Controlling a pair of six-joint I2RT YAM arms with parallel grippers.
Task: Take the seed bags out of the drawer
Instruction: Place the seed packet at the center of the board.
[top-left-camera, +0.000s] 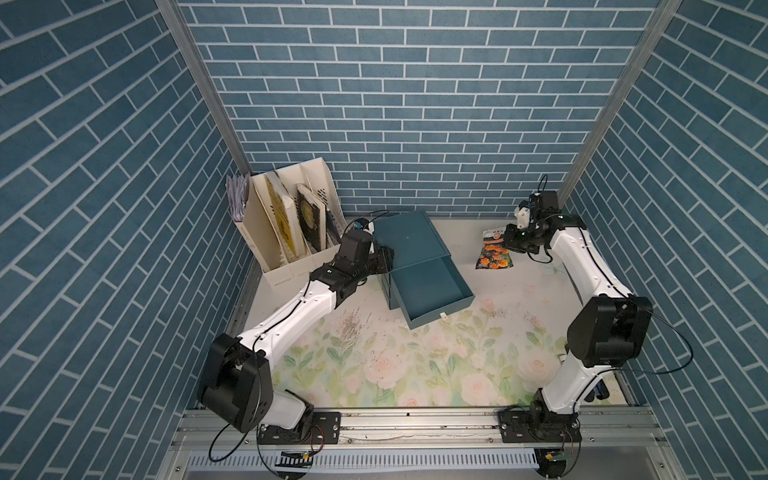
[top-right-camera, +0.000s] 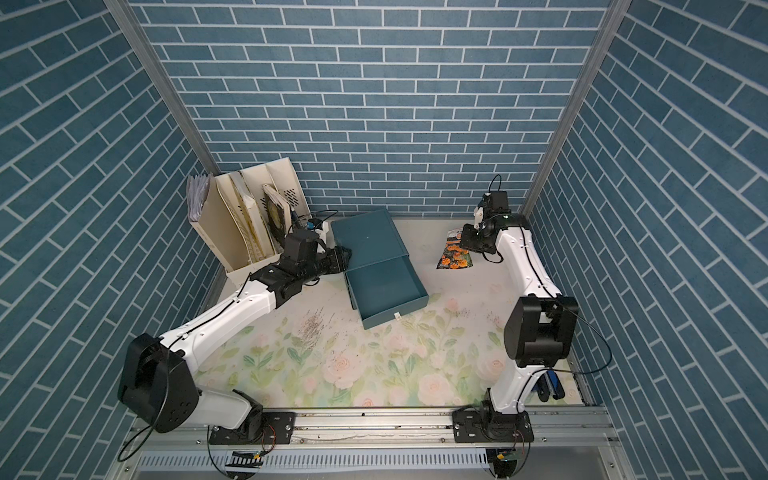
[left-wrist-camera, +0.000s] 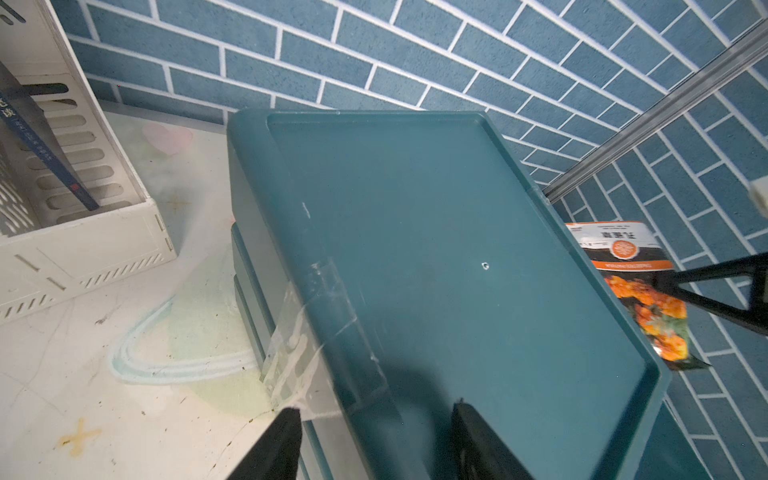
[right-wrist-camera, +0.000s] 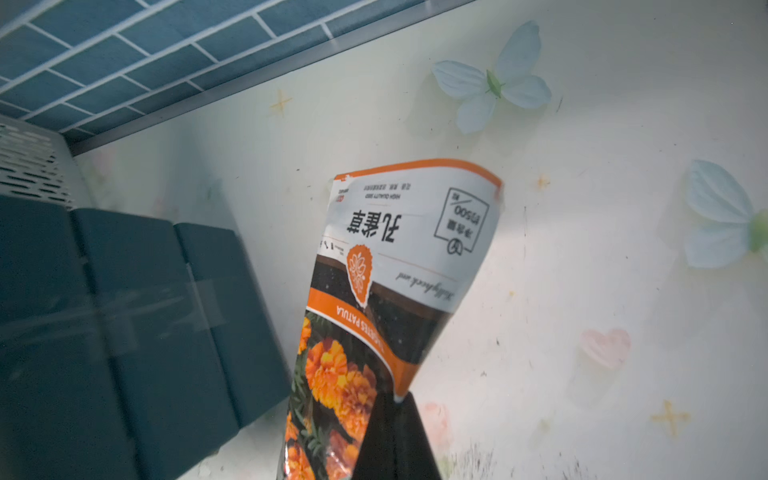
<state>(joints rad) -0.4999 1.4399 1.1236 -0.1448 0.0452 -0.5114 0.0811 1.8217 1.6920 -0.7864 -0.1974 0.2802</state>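
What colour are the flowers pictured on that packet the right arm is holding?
Orange blooms on a dark background, below a white band; the seed packet shows best in the right wrist view.

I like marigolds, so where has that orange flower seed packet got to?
The seed packet is out of the drawer, held in the right gripper to the right of the drawer, near the back wall.

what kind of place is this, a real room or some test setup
Most likely a staged robot test cell, not a real room: printed blue brick wall panels in a metal frame, two arms bolted to an aluminium rail, and a flower-print mat dressing the tabletop like a home desk.
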